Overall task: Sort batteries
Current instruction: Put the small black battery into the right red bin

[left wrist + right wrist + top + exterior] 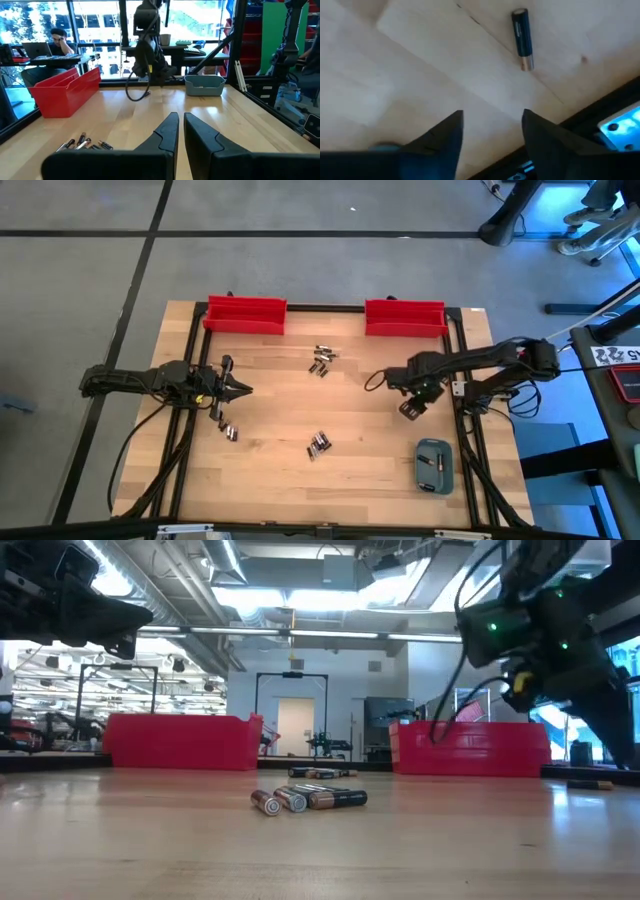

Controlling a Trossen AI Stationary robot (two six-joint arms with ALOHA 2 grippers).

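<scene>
The batteries are tiny dark cells with silvery ends, lying on the wooden table in small clusters: one far-centre (320, 360), one near-centre (318, 444) (305, 800) and one near the left arm (229, 431) (82, 144). A single battery (522, 39) lies flat just ahead of my right gripper (492, 125), which is open and points down at the bare wood on the right side (410, 408). My left gripper (181, 132) is shut, level above the table's left part (240, 390), and holds nothing that shows.
Two red bins stand at the far edge, left (245, 314) and right (404, 317). A grey-blue case (434, 465) with cells inside lies near the right front corner. A black frame borders the table. A person (60, 42) sits at a desk beyond the table.
</scene>
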